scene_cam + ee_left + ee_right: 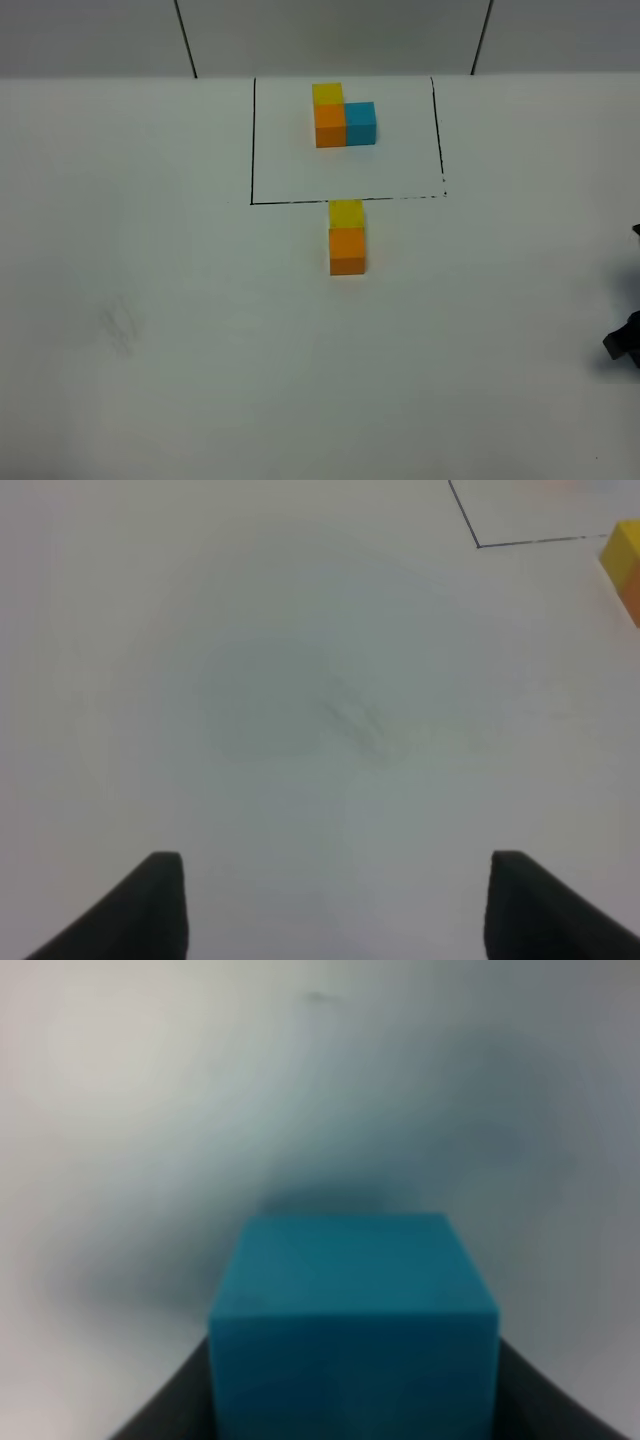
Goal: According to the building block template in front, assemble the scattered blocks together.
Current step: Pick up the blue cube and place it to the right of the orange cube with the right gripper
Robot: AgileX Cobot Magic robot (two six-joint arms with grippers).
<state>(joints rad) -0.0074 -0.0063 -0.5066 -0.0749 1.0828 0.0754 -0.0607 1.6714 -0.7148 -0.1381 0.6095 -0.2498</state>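
The building block template (343, 115) is a yellow, orange and blue cube cluster inside a black-line rectangle at the back of the table. Just in front of the frame, a loose yellow cube (346, 213) and a loose orange cube (347, 250) sit touching in a line. The yellow cube also shows at the edge of the left wrist view (622, 555). My right gripper (352, 1405) is shut on the sky blue cube (352, 1300) above the table. Only a dark part of it (625, 343) shows at the right edge of the high view. My left gripper (335, 910) is open and empty over bare table.
The white table (150, 300) spreads around the cubes. The black frame line (300, 201) runs just behind the loose yellow cube, and its corner shows in the left wrist view (478, 546). A faint smudge (122, 327) marks the table at the left.
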